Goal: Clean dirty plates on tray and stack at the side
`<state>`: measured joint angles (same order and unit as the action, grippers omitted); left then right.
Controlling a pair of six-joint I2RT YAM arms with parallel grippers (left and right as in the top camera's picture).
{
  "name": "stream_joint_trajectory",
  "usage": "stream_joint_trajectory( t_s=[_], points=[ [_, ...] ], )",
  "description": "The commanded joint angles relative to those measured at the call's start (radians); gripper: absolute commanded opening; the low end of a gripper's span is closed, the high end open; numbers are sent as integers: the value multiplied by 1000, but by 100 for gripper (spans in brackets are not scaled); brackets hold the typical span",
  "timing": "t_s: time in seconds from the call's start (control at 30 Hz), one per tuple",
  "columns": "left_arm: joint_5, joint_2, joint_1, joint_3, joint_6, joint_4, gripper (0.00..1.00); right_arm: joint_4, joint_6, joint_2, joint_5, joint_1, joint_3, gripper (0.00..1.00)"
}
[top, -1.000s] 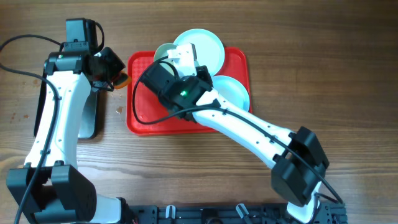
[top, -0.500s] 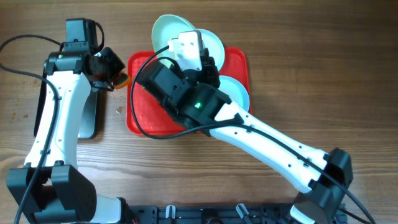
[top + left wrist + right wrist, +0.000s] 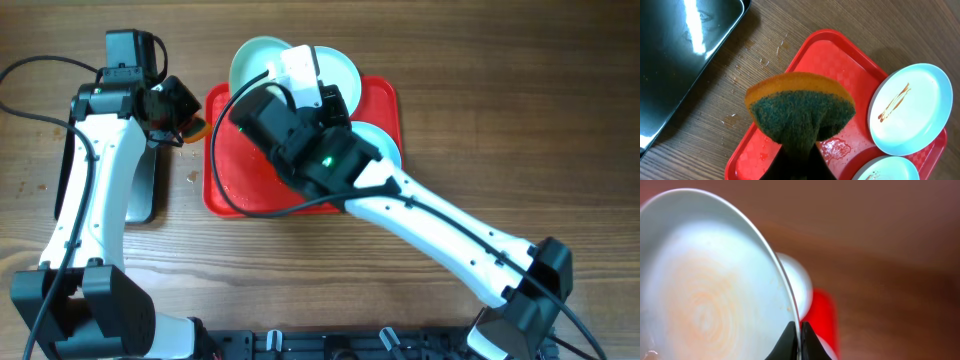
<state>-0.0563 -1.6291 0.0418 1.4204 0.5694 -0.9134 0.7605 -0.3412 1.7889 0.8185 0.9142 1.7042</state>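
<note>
While the right fingers (image 3: 789, 341) stand closed to a sliver on the rim of one plate (image 3: 250, 60), that plate hangs over the 11 o'clock corner of the red tray (image 3: 225, 175), a faint orange smear on its face. A second plate (image 3: 910, 107), sauce-streaked, lies in the tray toward 12 o'clock. A third plate (image 3: 388, 145) lies at 3 o'clock. Left fingers (image 3: 800, 167) are clamped on a green-and-orange sponge (image 3: 800, 107) at the tray's 10 o'clock side, above the tabletop (image 3: 480, 60). Black pan (image 3: 680, 50) sits at 9 o'clock.
</note>
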Motion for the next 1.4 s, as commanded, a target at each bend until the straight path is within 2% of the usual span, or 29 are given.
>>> stream_joint_trajectory(
  t_s=[0.0, 0.07, 0.13, 0.23, 0.37, 0.47, 0.63, 0.83, 1.13, 1.17, 1.2, 1.23, 1.27, 1.37],
  points=[
    [13, 7, 7, 10, -15, -1, 4, 51, -145, -27, -451, -121, 0, 4],
    [13, 7, 7, 10, -15, -1, 4, 79, -155, -27, -560, -203, 0, 4],
    [13, 7, 7, 10, -15, -1, 4, 117, -152, -27, -706, -346, 0, 5],
    [13, 7, 7, 10, -15, -1, 4, 156, -126, -27, -826, -517, 0, 4],
    [13, 7, 7, 10, -15, -1, 4, 190, -103, -26, -835, -710, -14, 4],
    [13, 7, 7, 10, -15, -2, 4, 193, -105, -25, -835, -873, -89, 4],
    [13, 7, 7, 10, -15, -2, 4, 50, -107, -23, -836, -1051, -322, 4],
    [13, 7, 7, 10, -15, -2, 4, -138, -106, -6, -835, -1103, -496, 4],
    [13, 7, 7, 10, -15, -12, 4, -147, -158, 3, -792, -1105, -613, 5],
    [13, 7, 7, 10, -15, -12, 4, -147, -156, 3, -792, -1105, -613, 10],
    [13, 7, 7, 10, -15, -12, 4, -151, -156, 3, -792, -1105, -613, 23],
    [13, 7, 7, 10, -15, -12, 4, -159, -158, 3, -797, -1105, -613, 48],
    [13, 7, 7, 10, -15, -12, 4, -167, -158, 3, -826, -1105, -610, 57],
    [13, 7, 7, 10, -15, -12, 4, -146, -150, -1, -1006, -1104, -547, 58]
  ],
)
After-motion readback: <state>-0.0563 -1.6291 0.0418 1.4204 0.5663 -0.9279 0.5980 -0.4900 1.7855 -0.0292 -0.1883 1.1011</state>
